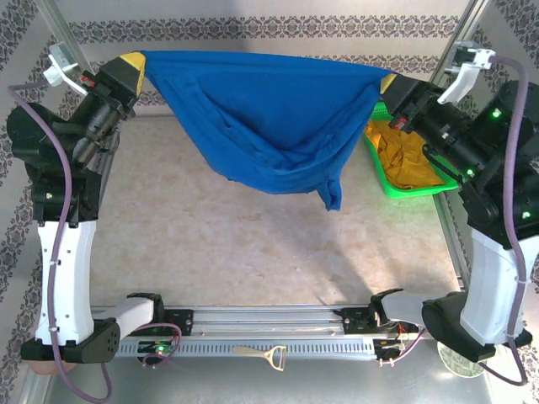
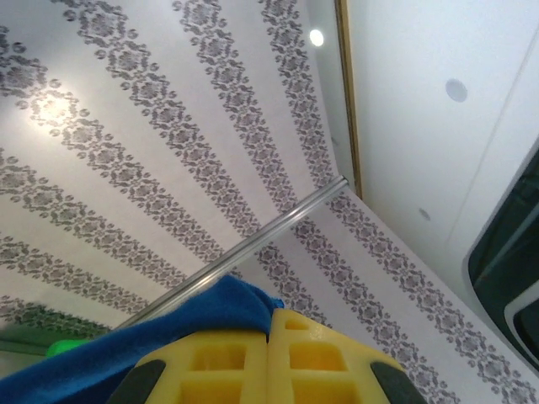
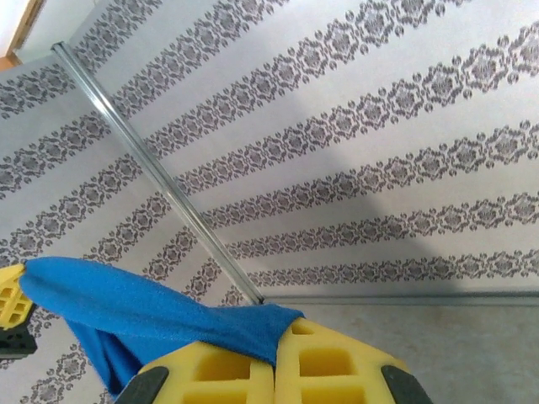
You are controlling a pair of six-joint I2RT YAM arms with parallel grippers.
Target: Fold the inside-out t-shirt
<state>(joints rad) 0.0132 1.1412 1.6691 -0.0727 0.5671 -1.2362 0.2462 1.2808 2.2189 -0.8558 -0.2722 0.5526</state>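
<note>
The left pincer (image 1: 133, 66), at the upper left of the top view, is closed tight on 1 end of the upper edge of the inside-out t-shirt (image 1: 269, 118). The right pincer (image 1: 389, 84), at the upper right, is clamped the same way on the other end. Between them that edge runs taut and nearly level, while the blue body sags in a deep V whose tip hangs over the middle of the surface (image 1: 210, 252), apparently clear of it. Holding it high by 2 points looks meant to let its weight pull out creases and spread the cloth before it is laid flat for folding. At the right a green basket (image 1: 396, 192) holds a mustard-yellow garment (image 1: 404, 156), apart from the work. The top view gives the whole hang and the gap beneath, though the grips are small there. The wrist views add the detail. On the left, the yellow fingers (image 2: 219, 362) meet with no gap and blue cloth bunches over 1 of them. On the right, the cloth is pinched where the closed fingers (image 3: 337, 366) meet and stretches toward the left edge of the frame, against patterned wall.
</note>
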